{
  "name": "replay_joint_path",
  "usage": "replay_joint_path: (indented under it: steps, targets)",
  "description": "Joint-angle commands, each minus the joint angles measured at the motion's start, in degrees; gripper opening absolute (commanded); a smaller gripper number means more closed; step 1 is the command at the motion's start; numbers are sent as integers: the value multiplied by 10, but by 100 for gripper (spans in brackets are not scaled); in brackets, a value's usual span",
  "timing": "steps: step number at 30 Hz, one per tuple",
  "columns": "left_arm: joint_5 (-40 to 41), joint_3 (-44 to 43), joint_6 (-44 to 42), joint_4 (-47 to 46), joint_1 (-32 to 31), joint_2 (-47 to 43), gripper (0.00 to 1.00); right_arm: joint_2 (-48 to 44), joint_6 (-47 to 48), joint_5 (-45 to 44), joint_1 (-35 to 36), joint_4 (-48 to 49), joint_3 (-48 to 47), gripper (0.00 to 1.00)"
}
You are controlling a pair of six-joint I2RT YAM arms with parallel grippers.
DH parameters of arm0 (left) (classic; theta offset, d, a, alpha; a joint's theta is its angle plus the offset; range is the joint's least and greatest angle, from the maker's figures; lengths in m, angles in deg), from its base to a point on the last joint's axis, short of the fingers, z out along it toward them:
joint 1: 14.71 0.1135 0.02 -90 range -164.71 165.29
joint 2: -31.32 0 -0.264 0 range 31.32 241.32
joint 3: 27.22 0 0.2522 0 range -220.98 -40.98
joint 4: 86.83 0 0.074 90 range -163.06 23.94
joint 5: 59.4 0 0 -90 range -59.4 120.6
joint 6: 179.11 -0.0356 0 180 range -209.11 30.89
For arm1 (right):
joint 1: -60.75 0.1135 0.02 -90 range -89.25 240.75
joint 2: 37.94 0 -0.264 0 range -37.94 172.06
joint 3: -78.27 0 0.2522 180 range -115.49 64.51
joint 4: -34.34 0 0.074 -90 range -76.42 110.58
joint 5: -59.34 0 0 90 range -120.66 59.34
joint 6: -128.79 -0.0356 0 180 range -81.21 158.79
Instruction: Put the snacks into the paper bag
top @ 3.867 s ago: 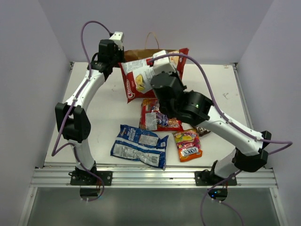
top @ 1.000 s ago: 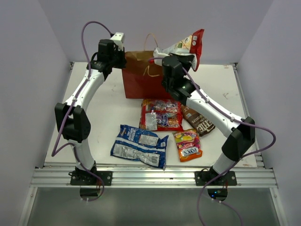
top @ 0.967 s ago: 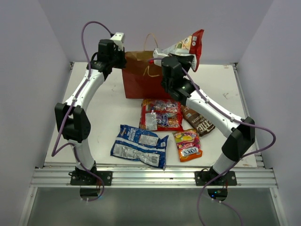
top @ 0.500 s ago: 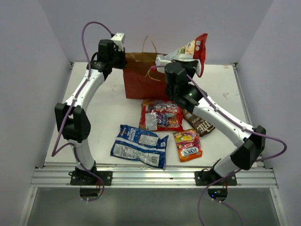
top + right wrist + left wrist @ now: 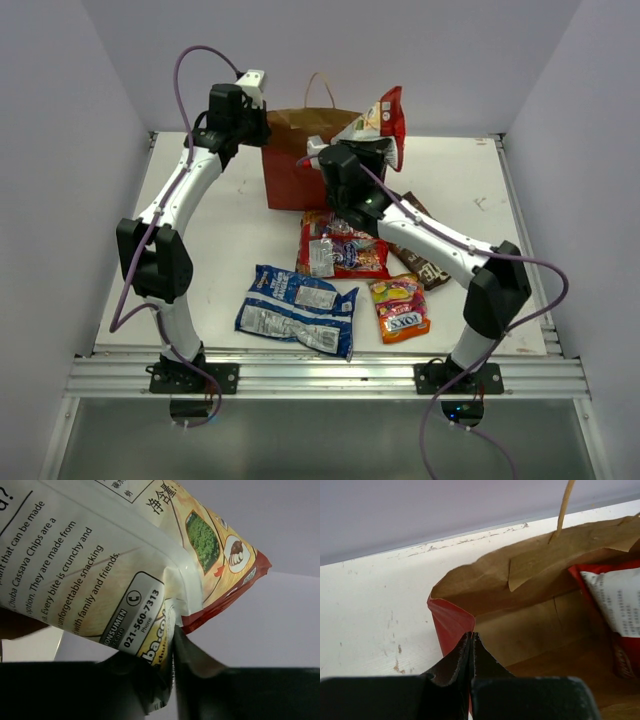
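Note:
The paper bag (image 5: 292, 182) stands upright at the back of the table, red outside and brown kraft inside (image 5: 530, 625). My left gripper (image 5: 263, 132) is shut on its left top edge (image 5: 471, 636) and holds the mouth open. My right gripper (image 5: 345, 150) is shut on the edge of the white-yellow-red bag (image 5: 381, 118), held tilted over the bag's right end. One end of that packet (image 5: 615, 607) reaches into the mouth. It fills the right wrist view (image 5: 100, 555), pinched at my right gripper (image 5: 173, 630). On the table lie the red candy bag (image 5: 342, 245), brown chip bag (image 5: 420, 262), blue-white packet (image 5: 297, 310) and small orange-yellow-pink candy bag (image 5: 400, 308).
A thin looped handle (image 5: 322, 88) rises from the bag's far side, and shows in the left wrist view (image 5: 563, 507). The back wall is close behind the bag. My right arm (image 5: 440, 245) crosses above the brown chip bag. The white table (image 5: 230, 240) has walls on both sides.
My right gripper has carried the white-yellow-red bag up from in front of the paper bag, then left and down, so its end now enters the mouth. The left gripper has kept its hold.

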Motion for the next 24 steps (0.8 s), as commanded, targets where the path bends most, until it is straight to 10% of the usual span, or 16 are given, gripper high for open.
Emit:
replay_joint_path:
  steps: [1, 5, 20, 24]
  targets:
    - [-11, -24, 1, 8, 6, -17, 0, 25, 55, -9, 4, 76, -24, 35]
    - [-12, -24, 1, 9, 6, -17, 0, 32, 143, -20, 4, 210, -11, 99]
    - [-5, -10, -6, 3, 6, -33, 0, -37, 65, -150, 29, 308, -146, 99]
    - [-2, -8, -7, 1, 6, -34, 0, -88, -129, -141, 32, 83, -95, 99]
